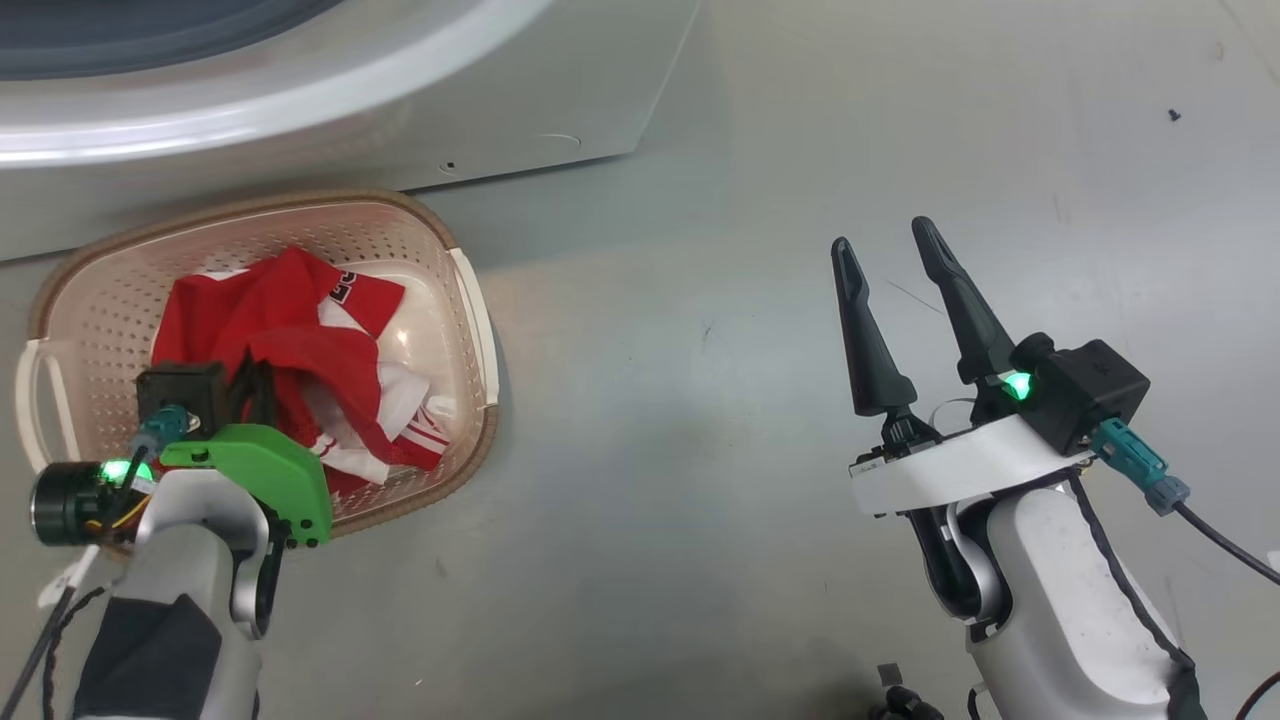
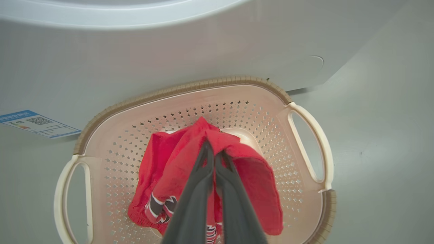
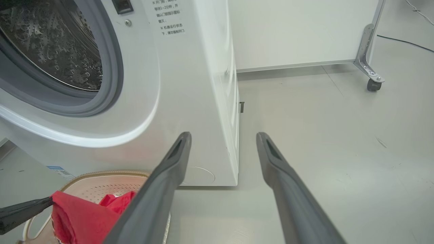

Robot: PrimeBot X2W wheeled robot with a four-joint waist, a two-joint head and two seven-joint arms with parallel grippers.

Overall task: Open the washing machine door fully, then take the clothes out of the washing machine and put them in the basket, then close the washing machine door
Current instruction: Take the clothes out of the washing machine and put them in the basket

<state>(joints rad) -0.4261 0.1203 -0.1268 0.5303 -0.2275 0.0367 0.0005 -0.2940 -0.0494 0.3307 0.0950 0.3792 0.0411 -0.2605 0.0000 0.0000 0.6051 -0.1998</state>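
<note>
Red clothes (image 2: 169,156) sit in the basket (image 2: 176,89), a fold clamped in the left tool (image 2: 214,150); the right tool (image 1: 881,236) stands spread, empty.

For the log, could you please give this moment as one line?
left gripper jaws shut on clothes over basket | right gripper jaws open, empty

Left claw (image 2: 214,150): two long dark-grey fingers (image 2: 193,203); wrist wore green plastic bracket (image 1: 265,470), black cylinder (image 1: 60,503). Right claw (image 1: 881,240): same fingers, white mount plate (image 1: 960,465), black camera box (image 1: 1085,390), green lamp (image 1: 1017,385), teal connector (image 1: 1135,460). Forearms (image 1: 1060,600) were pale silver, scuffed.
</note>
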